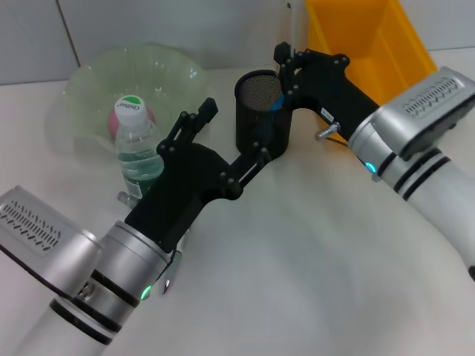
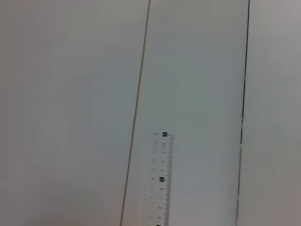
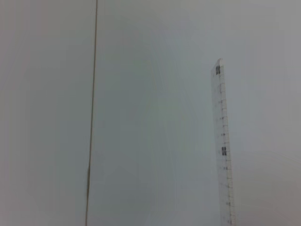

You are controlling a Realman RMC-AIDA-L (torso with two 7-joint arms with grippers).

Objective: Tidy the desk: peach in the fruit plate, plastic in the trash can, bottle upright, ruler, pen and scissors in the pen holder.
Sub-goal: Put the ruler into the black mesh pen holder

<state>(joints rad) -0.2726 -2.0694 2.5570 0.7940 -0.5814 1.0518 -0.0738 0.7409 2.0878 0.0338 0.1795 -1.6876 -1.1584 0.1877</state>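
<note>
The black mesh pen holder (image 1: 260, 122) stands mid-table with something blue inside. My right gripper (image 1: 283, 74) is at its far rim, shut on the clear ruler (image 3: 223, 150), which stands upright against the wall; the same ruler (image 2: 161, 181) shows in the left wrist view. My left gripper (image 1: 234, 132) is open beside the holder's near left side, one finger above and in front of it. The bottle (image 1: 137, 144) with a green cap stands upright. Behind it the pink peach (image 1: 116, 124) lies in the translucent green fruit plate (image 1: 89, 81). A slim metallic tip of the pen or scissors shows beside my left forearm; plastic is not in view.
A yellow bin (image 1: 371, 44) stands at the back right behind my right arm. The bottle is close to my left forearm. White tabletop stretches across the front and right.
</note>
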